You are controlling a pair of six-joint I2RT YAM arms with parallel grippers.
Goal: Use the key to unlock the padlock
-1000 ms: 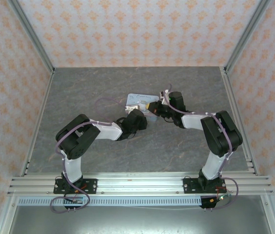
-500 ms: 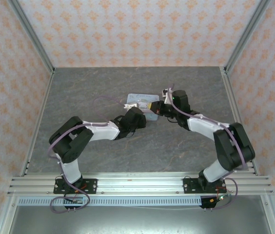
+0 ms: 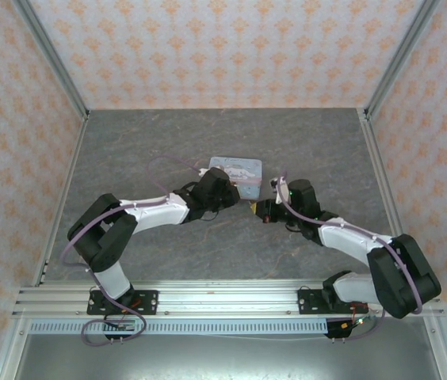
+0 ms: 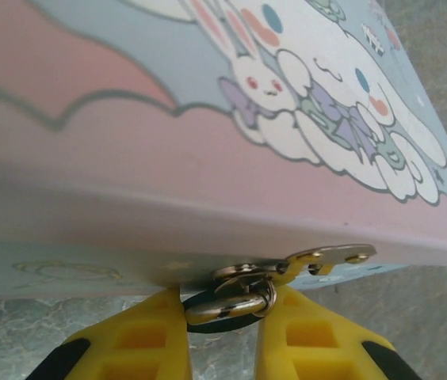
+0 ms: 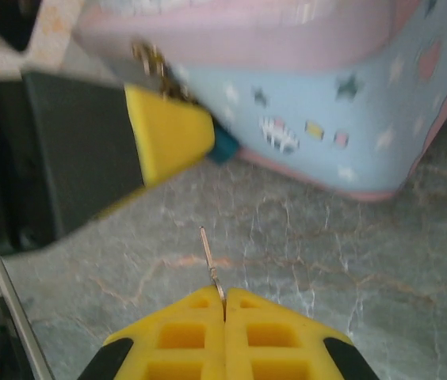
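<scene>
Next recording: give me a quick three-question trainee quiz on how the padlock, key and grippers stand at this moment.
1. Fill in: the left gripper is closed on the padlock, which hangs at the hasp of the cartoon-printed ____.
2. True or false: the key is already in the padlock.
3. What holds the key? A) left gripper B) right gripper C) nothing, it lies loose.

Key: 1 tin. 2 false, as its tip is short of the padlock. 3 B, pinched between shut fingers.
</scene>
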